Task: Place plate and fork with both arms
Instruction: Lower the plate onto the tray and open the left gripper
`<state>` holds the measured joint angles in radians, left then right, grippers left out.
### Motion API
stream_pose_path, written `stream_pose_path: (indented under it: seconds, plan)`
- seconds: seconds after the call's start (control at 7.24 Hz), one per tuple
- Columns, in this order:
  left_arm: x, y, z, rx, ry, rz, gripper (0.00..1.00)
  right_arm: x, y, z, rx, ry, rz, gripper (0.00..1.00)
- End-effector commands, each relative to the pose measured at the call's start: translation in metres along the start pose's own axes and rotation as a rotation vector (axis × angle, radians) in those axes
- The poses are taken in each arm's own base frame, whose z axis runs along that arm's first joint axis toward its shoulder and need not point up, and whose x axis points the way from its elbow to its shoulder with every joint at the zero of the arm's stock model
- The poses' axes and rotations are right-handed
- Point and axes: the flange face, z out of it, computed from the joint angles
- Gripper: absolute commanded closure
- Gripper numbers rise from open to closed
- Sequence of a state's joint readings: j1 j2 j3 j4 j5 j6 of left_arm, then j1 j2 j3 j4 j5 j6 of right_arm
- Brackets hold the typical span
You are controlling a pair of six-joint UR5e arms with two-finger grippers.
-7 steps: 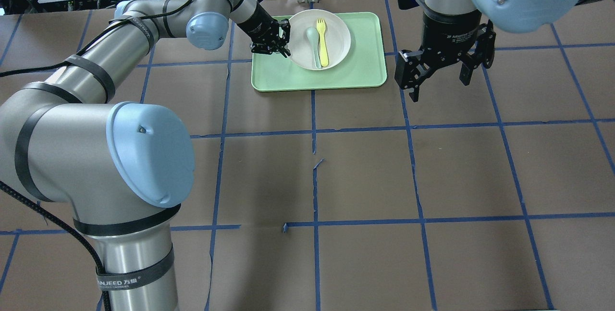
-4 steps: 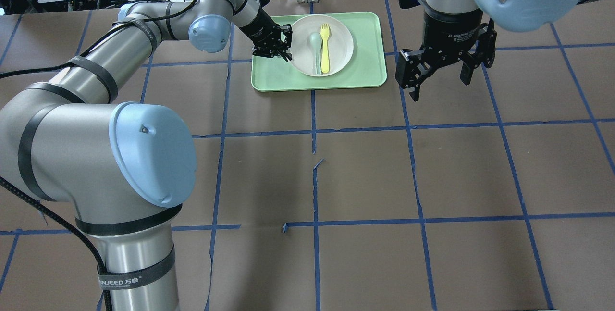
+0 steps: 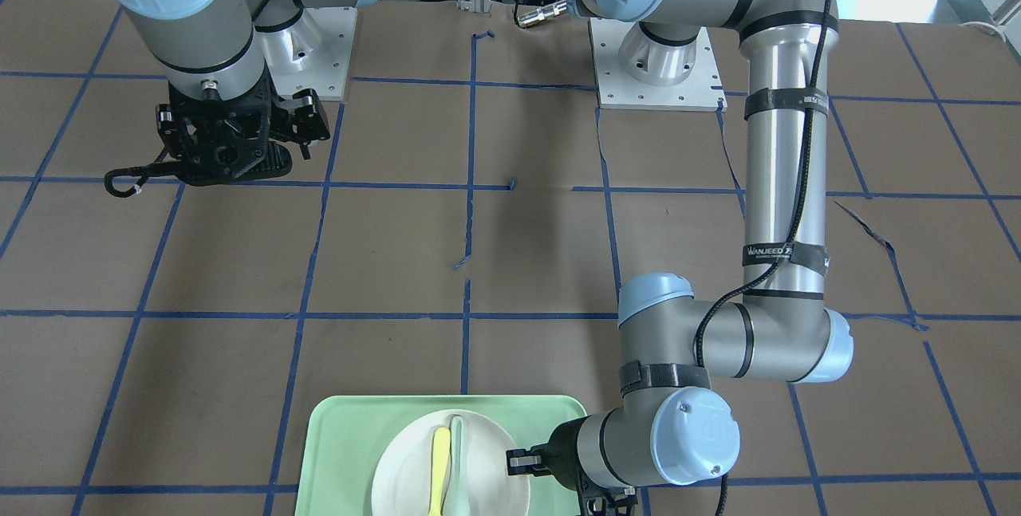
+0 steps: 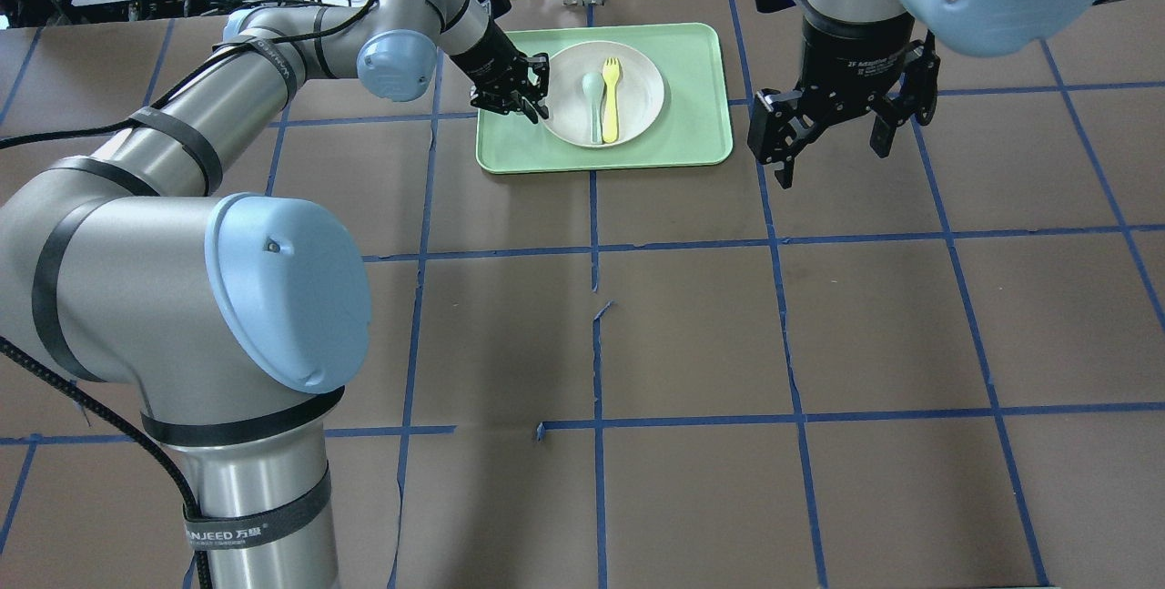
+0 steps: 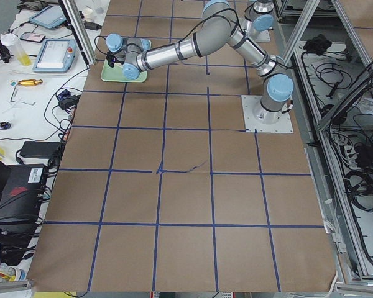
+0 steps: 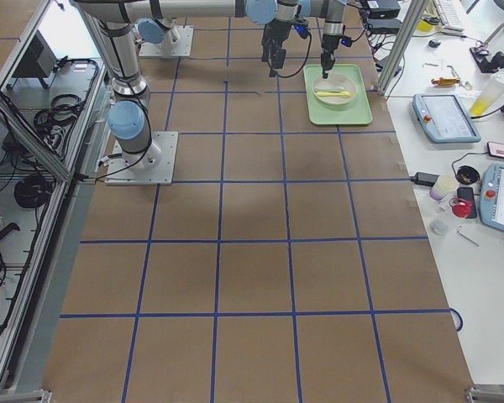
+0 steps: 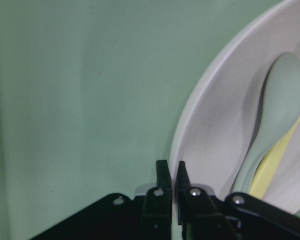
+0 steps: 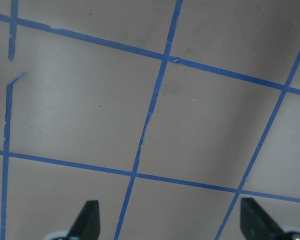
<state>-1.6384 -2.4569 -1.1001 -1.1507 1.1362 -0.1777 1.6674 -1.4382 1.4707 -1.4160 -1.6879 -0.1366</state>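
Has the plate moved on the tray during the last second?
Yes. In the overhead view the plate has shifted away from the far rim of the tray, toward the robot's side.

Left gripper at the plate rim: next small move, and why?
Probably open a little wider: the left gripper is starting to open at the plate rim, the plate sits on the tray, and the fork and spoon lie loose inside.

Overhead and front views opposed — tray [image 4: 696, 129] in both — side views distant, wrist cameras close.
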Motion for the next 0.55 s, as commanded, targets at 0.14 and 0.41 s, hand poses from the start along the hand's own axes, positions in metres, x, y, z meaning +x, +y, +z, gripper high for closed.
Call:
stream_pose_path:
  seconds: [0.14, 0.41]
  plan:
    - [0.020, 0.020, -0.078, 0.026, -0.045, -0.007, 0.00, -0.001, -0.023, -0.007, 0.102, -0.040, 0.033, 0.00]
    - [0.009, 0.051, -0.129, -0.016, -0.244, -0.025, 0.00, -0.006, -0.081, 0.036, 0.138, -0.105, 0.098, 0.00]
